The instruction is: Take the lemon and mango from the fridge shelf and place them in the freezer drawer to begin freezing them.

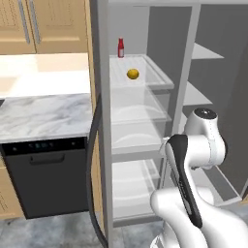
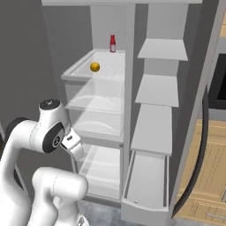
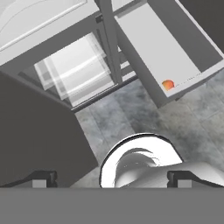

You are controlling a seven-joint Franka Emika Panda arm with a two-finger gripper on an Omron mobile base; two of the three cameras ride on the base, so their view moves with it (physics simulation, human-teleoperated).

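Mango [image 3: 168, 84] lies in the front corner of your pulled-out freezer drawer [image 3: 153, 48], seen from the hand view. Your gripper [image 3: 114, 178] hangs above the floor with jaws spread wide, grasping nothing. Farther up, the lemon [image 1: 132, 73] sits on the fridge shelf [image 1: 145, 80], a red bottle [image 1: 121, 48] behind it.

A home kitchen: an open fridge [image 1: 145, 121] with shelves, a marble counter [image 1: 43, 114], wooden cabinets [image 1: 43, 24], and a black dishwasher [image 1: 46, 174] beneath.
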